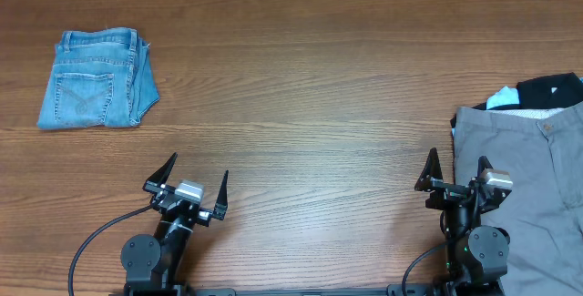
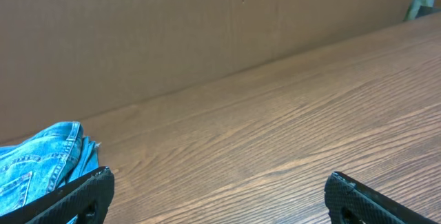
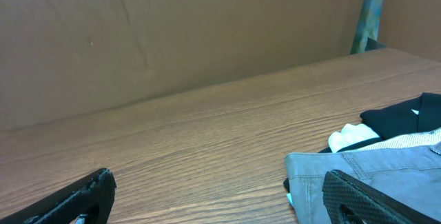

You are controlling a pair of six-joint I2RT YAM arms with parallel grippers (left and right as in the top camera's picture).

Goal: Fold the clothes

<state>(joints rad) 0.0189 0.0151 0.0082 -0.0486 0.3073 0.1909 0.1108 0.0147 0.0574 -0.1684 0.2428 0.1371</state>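
Observation:
The light-blue jeans [image 1: 97, 79] lie folded into a compact rectangle at the far left of the table, a stitched back pocket facing up. Their edge shows at the lower left of the left wrist view [image 2: 41, 162]. My left gripper [image 1: 192, 185] is open and empty near the table's front edge, right of and below the jeans; its view [image 2: 217, 189] shows bare wood between the fingers. My right gripper [image 1: 455, 172] is open and empty at the front right [image 3: 220, 193].
A pile of other clothes lies at the right edge: grey trousers [image 1: 528, 168] on top, with black [image 1: 551, 91] and white fabric behind. The grey trousers [image 3: 365, 169] sit just by my right gripper's right finger. A brown wall backs the table.

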